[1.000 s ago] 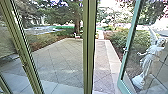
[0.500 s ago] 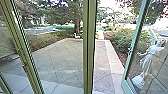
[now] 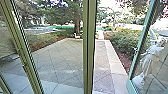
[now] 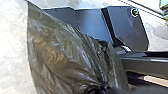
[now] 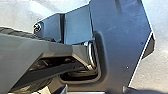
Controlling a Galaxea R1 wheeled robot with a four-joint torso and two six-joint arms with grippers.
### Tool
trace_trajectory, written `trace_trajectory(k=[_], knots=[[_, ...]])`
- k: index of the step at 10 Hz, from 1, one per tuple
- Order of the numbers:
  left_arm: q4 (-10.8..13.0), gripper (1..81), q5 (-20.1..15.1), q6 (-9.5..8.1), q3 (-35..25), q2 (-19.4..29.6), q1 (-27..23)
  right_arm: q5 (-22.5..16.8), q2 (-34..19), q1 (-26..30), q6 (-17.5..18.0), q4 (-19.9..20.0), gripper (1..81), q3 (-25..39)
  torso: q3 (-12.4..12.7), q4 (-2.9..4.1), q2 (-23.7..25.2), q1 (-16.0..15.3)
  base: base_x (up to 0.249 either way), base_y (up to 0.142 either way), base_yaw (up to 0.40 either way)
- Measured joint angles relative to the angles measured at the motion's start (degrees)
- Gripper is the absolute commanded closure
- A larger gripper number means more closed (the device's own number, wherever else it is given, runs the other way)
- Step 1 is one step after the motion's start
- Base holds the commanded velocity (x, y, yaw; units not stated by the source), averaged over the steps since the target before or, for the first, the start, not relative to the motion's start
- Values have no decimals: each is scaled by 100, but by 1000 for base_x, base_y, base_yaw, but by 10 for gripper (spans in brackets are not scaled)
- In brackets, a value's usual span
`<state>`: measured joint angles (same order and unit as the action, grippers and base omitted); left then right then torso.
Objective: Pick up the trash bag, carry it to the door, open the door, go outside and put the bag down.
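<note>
"What's the count?"

"One trash bag of crinkled, brownish-grey translucent plastic (image 4: 55,55), one white draped statue (image 3: 148,60), and one glazed door with a blue-green frame (image 3: 140,47), standing open."

"And the grippers?"

"The left gripper (image 4: 107,90) has hold of the bag by its gathered neck, closed around the bunched plastic. As for the right gripper (image 5: 96,92), I cannot tell how far open it is or whether it has hold of anything."

"The setting?"

"A paved yard of diagonally jointed slabs (image 3: 52,57), beyond an upright olive-green door post (image 3: 88,47). Leafy green shrubs (image 3: 122,41) border the paving; the statue appears through the door's glass."
</note>
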<state>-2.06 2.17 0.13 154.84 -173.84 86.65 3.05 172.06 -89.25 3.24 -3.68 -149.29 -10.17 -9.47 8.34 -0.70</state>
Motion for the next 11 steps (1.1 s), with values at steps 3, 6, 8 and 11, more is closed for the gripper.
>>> trace_trajectory(k=[3, 6, 8, 11], knots=[[66, 811, 2, 0, 0, -43, -2, 39, 206, -16, 0, 2, 10, -234, 0, 0, 0, 0, 0, 0, 0], [69, 811, -6, 0, 1, -30, -10, 37, 204, -16, 0, 0, 10, -247, 0, 0, 0, 0, 0, 0, -29], [69, 811, -22, 0, 4, -12, -10, 34, 204, -13, 0, 0, 10, -247, 0, 0, 0, 0, 0, 0, -224], [69, 811, -22, 0, 1, -11, 6, 30, 201, 0, -5, -1, 10, -269, 0, 0, 0, 2, 0, 0, -292]])
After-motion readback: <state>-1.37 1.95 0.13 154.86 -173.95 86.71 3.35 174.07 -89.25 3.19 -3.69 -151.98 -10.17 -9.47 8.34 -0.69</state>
